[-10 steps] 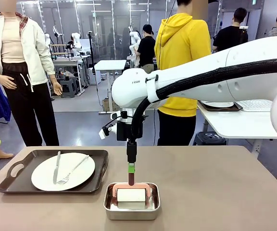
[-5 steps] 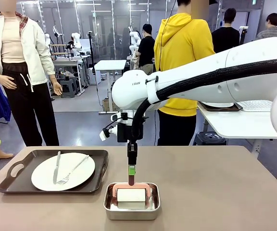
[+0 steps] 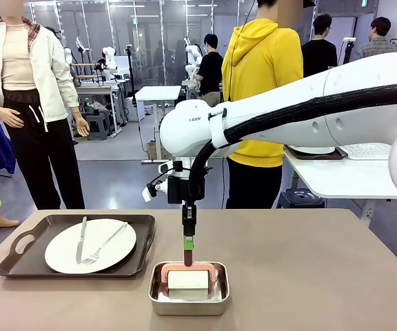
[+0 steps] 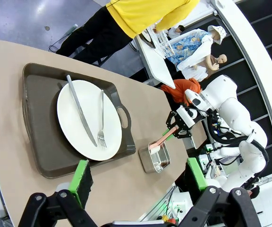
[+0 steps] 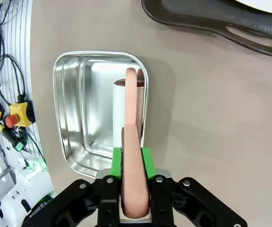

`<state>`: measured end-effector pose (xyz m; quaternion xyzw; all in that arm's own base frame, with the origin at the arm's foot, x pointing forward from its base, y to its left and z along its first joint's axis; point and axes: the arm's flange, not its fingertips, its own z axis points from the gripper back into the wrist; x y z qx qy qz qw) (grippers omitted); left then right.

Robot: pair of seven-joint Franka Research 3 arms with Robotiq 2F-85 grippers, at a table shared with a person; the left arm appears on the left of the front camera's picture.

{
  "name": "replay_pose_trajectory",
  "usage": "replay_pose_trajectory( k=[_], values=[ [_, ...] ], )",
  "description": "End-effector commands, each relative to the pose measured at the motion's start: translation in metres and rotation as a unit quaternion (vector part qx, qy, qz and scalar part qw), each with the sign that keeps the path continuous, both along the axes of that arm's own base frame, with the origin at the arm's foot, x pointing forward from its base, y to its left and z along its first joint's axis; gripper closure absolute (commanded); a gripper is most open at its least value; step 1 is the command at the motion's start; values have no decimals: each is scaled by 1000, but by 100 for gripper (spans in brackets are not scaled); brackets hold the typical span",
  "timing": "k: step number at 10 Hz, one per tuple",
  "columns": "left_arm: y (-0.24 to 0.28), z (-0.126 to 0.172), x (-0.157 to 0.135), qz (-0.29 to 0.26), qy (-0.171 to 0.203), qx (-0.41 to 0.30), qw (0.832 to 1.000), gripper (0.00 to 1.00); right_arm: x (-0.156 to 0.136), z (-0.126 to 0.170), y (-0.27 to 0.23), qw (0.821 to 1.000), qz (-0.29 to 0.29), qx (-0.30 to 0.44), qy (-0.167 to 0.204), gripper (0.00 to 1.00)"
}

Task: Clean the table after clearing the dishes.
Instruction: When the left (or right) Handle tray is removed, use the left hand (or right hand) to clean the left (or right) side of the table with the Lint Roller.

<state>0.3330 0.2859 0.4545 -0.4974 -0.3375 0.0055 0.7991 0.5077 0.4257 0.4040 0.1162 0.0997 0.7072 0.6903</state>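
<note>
Mind the lift: the roller [image 3: 188, 279] lies snug inside the steel pan [image 3: 156, 303]. If you pull its pink handle [image 5: 131, 104] at a slant, the pan may drag or tip with it. The right gripper [image 5: 132, 161] stands over the pan, jaws clenched on that handle. The left gripper [image 4: 140, 176] hangs high, well away from the pan, jaws spread wide, holding nothing. On the counter [image 3: 322, 276], left of the pan, the tray [image 3: 19, 265] carries a plate [image 3: 60, 258], knife [image 3: 81, 240] and fork [image 3: 105, 243], not yet cleared.
</note>
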Motion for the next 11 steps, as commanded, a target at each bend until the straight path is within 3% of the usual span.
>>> replay_pose_trajectory(
  k=[1, 4, 7, 9, 11],
  values=[
    [2, 0, -3, -6, -4, 1, 1000, 0, -21, 10, -8, 1000, -13, -8, -4, 100],
    [2, 0, -3, -6, -4, 1, 1000, 0, -41, 46, -37, 997, -71, -30, 8, 100],
    [2, 0, -3, -6, -4, 1, 1000, 0, -60, 72, -101, 975, -218, 37, -7, 100],
    [2, 0, -3, -6, -4, 1, 1000, 0, -79, 71, -160, 935, -338, 105, 2, 100],
    [2, 0, -3, -6, -4, 1, 1000, 0, -88, 58, -214, 874, -460, 154, 38, 100]
  ],
)
